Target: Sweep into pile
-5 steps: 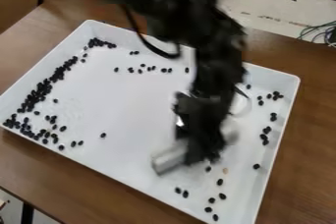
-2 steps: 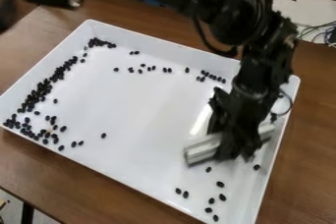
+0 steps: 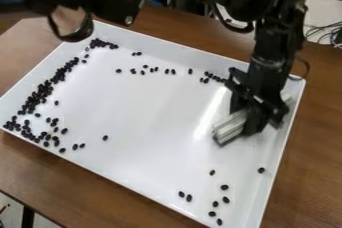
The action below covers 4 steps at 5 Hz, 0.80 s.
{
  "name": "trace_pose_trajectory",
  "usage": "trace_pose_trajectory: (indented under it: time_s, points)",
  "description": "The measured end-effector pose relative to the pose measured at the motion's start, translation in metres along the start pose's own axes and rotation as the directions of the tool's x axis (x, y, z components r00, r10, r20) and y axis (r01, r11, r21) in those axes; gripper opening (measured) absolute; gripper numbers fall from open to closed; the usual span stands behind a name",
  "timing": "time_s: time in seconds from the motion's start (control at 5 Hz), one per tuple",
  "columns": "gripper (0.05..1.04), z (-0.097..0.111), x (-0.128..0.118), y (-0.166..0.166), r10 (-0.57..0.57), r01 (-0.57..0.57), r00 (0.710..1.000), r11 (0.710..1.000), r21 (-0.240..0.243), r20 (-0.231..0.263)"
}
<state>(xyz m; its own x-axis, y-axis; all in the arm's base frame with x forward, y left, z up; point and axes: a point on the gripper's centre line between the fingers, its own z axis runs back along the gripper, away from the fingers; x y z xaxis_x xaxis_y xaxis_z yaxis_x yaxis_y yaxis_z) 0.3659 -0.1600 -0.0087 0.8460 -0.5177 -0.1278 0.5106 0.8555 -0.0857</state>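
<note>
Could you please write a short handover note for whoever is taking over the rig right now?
End effector: closed on a pale block, low over the right part of the tray as the camera sees it.
Beans: thickest along the tray's left side; a loose line along the far side; a few strays toward the near right corner.
Done: no single pile; the left band is the densest gathering.
Left: bring the far-side beans and strays together with the rest. Where the pile should go, I can't tell.
</note>
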Motion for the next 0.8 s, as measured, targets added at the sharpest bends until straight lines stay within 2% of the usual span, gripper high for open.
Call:
trace_pose_trajectory:
  time_s: [0.2, 0.4, 0.6, 0.8]
  points:
    - [0.364, 0.005, -0.002, 0.027, 0.218, -0.217, 0.975, 0.975, -0.044, 0.037]
    - [0.364, 0.004, -0.013, 0.046, 0.365, -0.36, 0.928, 0.93, -0.072, 0.076]
    - [0.364, 0.004, -0.043, 0.089, 0.49, -0.486, 0.87, 0.87, -0.081, 0.057]
    - [0.364, 0.0, -0.075, 0.128, 0.617, -0.614, 0.786, 0.787, -0.062, 0.041]
